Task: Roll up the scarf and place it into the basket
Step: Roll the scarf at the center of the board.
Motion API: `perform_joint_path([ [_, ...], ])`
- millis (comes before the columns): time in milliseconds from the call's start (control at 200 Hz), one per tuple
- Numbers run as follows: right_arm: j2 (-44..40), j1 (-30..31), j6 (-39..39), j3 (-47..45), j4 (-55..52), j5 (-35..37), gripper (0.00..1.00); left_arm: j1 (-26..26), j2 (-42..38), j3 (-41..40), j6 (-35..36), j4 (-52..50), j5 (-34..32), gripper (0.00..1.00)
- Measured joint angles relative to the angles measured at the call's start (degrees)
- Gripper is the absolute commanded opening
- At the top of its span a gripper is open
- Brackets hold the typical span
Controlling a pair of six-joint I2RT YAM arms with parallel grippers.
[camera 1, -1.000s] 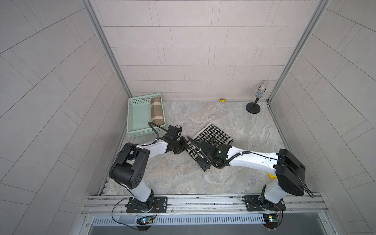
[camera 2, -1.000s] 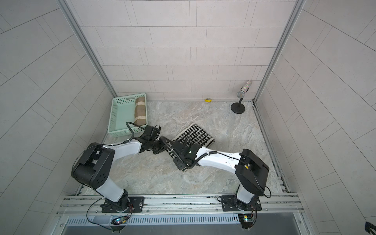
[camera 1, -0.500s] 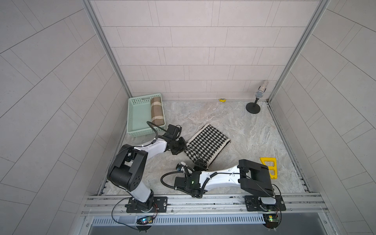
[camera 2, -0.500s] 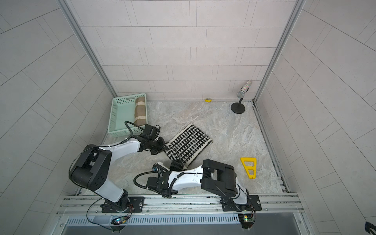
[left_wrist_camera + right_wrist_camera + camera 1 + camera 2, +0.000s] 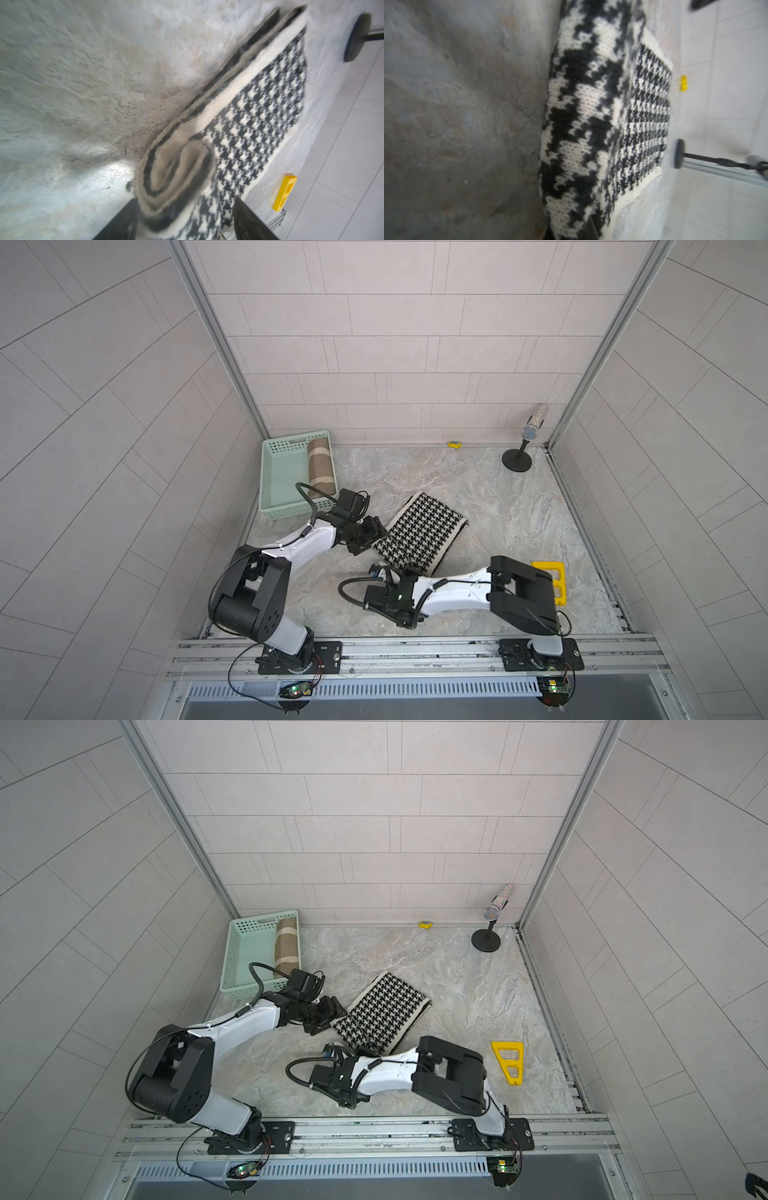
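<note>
The black-and-white houndstooth scarf (image 5: pixel 419 533) (image 5: pixel 380 1013) lies mid-table, partly rolled from its near end. My left gripper (image 5: pixel 368 533) (image 5: pixel 328 1013) is at the roll's left end. In the left wrist view its fingers (image 5: pixel 247 220) stand wide apart on either side of the spiral end of the scarf (image 5: pixel 176 166), so the gripper (image 5: pixel 185 199) is open. My right gripper (image 5: pixel 384 572) (image 5: pixel 338 1052) is at the scarf's near corner. It (image 5: pixel 569 230) is shut on the scarf (image 5: pixel 575 116). The mint-green basket (image 5: pixel 282 472) (image 5: pixel 245 952) stands at the back left.
A brown rolled cloth (image 5: pixel 322 466) lies in the basket along its right side. A yellow block (image 5: pixel 548 580) lies right of my right arm. A microphone on a round stand (image 5: pixel 517 456) is in the back right corner. A small yellow piece (image 5: pixel 455 444) lies by the back wall.
My right arm has drawn back from across the scarf to the front and now meets the scarf's near corner. The scarf lies uncovered. The left arm has stayed at the roll's left end.
</note>
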Motion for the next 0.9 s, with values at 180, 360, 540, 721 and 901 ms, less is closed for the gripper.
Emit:
perform_joint_path([
  [180,-11.9,-13.6,2.8,-4.5,5.0,-24.3,0.0,0.8,-7.3,2.3,3.6,-2.4,-4.2,0.72],
  [360,-13.0,-25.8,5.9,-7.7,9.0,-44.9,0.0,0.8,-9.0,-0.7,6.2,1.3,-3.4,0.5],
  [540,-9.6,-32.8,8.0,-8.2,12.3,-61.4,0.0,-1.2,-4.8,-2.8,6.0,8.6,2.1,0.35],
  [721,-6.1,-37.4,9.1,-8.2,14.6,-71.7,0.0,-5.7,1.8,-2.6,6.2,16.0,5.4,0.26],
  [901,-5.2,-39.8,9.5,-8.4,15.6,-76.0,0.0,-7.3,8.6,-1.1,6.0,21.3,7.0,0.21],
])
